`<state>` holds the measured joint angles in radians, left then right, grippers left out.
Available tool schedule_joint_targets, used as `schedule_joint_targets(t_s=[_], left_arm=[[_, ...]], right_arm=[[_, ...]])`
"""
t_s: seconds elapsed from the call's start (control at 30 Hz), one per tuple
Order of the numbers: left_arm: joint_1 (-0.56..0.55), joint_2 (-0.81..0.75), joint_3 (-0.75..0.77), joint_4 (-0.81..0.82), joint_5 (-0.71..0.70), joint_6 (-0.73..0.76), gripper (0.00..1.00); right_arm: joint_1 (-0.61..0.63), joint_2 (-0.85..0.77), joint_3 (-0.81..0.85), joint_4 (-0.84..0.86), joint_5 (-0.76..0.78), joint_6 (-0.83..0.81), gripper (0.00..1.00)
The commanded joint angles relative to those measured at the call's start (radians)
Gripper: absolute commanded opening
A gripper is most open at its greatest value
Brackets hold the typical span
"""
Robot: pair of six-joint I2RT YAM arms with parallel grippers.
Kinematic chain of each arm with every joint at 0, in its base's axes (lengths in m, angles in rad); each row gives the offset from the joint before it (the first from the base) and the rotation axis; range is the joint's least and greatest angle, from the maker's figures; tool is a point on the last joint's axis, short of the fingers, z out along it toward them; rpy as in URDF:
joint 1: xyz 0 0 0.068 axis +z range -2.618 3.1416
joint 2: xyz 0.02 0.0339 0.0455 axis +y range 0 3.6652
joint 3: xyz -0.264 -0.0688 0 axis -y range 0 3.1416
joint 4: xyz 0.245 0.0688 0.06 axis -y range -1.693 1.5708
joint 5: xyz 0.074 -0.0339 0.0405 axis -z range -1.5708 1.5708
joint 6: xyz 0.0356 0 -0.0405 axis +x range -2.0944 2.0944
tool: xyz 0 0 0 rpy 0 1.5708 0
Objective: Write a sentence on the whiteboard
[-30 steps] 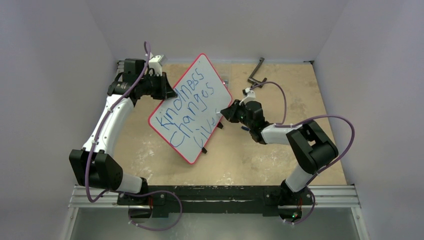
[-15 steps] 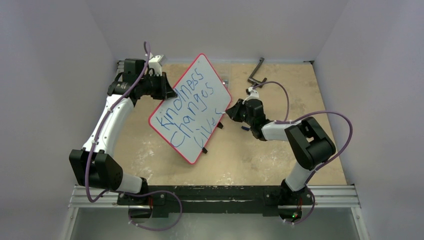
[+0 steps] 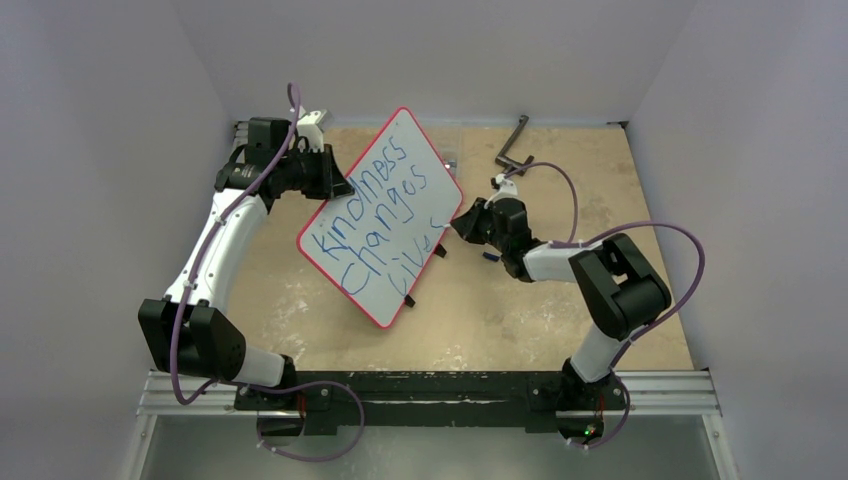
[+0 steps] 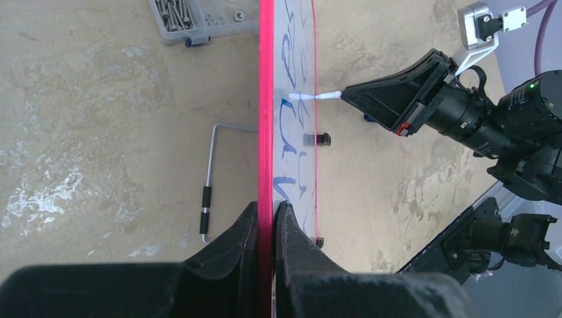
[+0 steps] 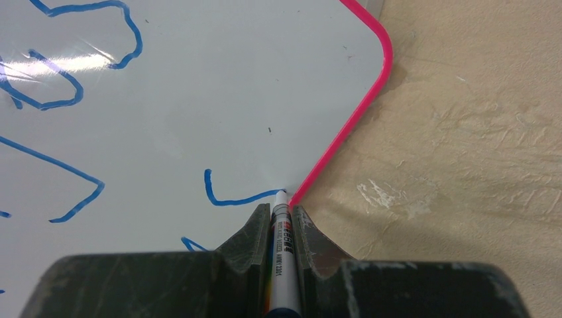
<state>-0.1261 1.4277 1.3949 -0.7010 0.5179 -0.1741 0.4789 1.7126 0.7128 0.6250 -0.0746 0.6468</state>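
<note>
Top: whiteboard (image 3: 380, 215) long axis diagonal, near-left to far-right; sentence (image 3: 385, 205) runs along it, last word hard to read; left gripper (image 3: 335, 180) clamps its left edge, right gripper (image 3: 458, 225) at its right edge.
Left wrist: board edge-on, writing foreshortened, unreadable.
Right wrist: jaws pinch marker (image 5: 281, 252), barrel cut off below; tip touches board just inside its rim.

Left arm (image 3: 215, 250), white shells on black joints, extends forward; its black two-finger left gripper (image 4: 266, 209) is clamped on the red-rimmed white whiteboard (image 4: 266, 99). Right arm (image 3: 610, 290) folds sharply at the elbow, right gripper (image 5: 281, 211) pinching a white-barrelled marker (image 5: 283, 245).
</note>
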Motion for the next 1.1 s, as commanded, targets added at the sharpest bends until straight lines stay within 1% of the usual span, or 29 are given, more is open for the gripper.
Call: schedule_joint_targets(t_s=[0.0, 0.47, 0.87, 0.97, 1.07], left_arm=[[-0.001, -0.001, 0.003, -0.061, -0.106, 0.097, 0.0], [0.0, -0.002, 0.004, -0.06, -0.105, 0.096, 0.0], [0.0, -0.003, 0.003, -0.059, -0.1, 0.094, 0.0], [0.0, -0.003, 0.003, -0.06, -0.099, 0.094, 0.0], [0.0, -0.004, 0.004, -0.058, -0.098, 0.094, 0.0]], right_arm=[[0.053, 0.01, -0.003, 0.022, -0.103, -0.016, 0.0], [0.142, -0.063, -0.008, -0.049, -0.102, -0.007, 0.0], [0.149, -0.101, -0.028, -0.112, -0.054, -0.016, 0.0], [0.149, -0.141, -0.033, -0.132, -0.043, -0.021, 0.0], [0.15, -0.202, -0.02, -0.19, -0.02, -0.041, 0.0]])
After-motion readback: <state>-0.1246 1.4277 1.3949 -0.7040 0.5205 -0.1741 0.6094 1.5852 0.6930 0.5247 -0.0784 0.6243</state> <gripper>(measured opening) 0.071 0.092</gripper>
